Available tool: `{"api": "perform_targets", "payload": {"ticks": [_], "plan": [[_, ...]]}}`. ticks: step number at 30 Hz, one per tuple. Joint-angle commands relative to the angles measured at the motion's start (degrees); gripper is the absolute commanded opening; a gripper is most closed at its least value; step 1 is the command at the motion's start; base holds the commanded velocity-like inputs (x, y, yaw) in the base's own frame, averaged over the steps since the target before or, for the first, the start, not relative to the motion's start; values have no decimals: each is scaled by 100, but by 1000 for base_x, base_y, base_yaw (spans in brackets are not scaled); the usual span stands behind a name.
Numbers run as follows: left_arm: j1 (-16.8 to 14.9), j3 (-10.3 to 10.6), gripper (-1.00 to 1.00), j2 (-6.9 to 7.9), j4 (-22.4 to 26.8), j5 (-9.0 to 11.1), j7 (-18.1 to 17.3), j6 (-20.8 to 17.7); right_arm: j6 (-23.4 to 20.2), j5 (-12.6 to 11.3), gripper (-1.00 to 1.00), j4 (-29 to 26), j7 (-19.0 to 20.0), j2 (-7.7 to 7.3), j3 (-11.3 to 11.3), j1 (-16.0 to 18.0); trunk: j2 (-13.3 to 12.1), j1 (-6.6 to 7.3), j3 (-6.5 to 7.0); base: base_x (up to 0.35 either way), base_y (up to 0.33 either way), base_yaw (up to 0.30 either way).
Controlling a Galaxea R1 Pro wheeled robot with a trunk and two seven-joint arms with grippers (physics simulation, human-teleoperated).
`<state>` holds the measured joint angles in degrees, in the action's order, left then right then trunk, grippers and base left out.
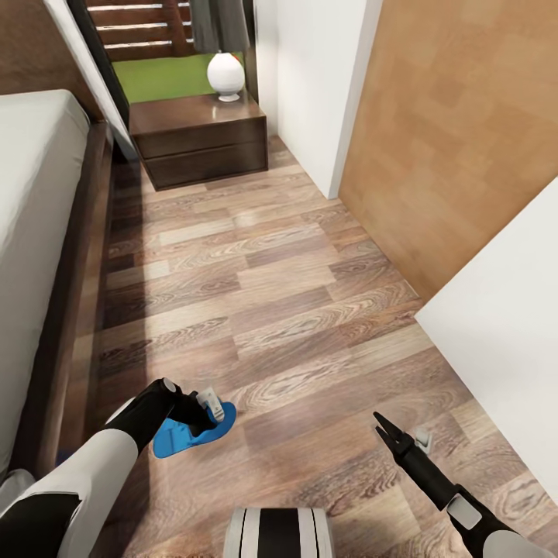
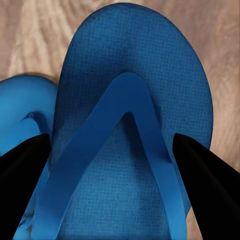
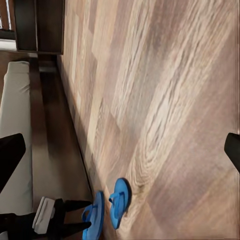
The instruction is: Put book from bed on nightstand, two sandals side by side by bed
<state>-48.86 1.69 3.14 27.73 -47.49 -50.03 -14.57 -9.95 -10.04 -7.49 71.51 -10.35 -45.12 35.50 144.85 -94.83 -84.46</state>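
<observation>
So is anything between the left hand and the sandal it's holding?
Nothing visible. The left hand is holding the near sandal off the floor, with a finger closed on either side of it. The second sandal lies on the floor.

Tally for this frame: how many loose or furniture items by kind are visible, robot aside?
Blue sandals: 2
Nightstand: 1
White round lamp on the nightstand: 1
Bed: 1
Total: 5
</observation>
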Motion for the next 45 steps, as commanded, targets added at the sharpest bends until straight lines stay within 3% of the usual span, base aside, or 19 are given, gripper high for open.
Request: {"api": "perform_targets", "payload": {"ticks": [1, 34, 45], "plan": [[-1, 18, -100, 2, 13, 4, -25, -49, -60, -59, 100, 3, 14, -2, 29, 1, 3, -1, -26, 0, 0, 0], [-1, 29, -100, 65, 13, 0, -24, -10, -60, -50, 100, 2, 3, -2, 29, 1, 47, -86, -757, 0, 0, 0], [-1, 33, -100, 56, 13, 1, -25, 2, -60, -50, 100, 2, 3, -2, 29, 1, 47, -86, -757, 0, 0, 0]]}}
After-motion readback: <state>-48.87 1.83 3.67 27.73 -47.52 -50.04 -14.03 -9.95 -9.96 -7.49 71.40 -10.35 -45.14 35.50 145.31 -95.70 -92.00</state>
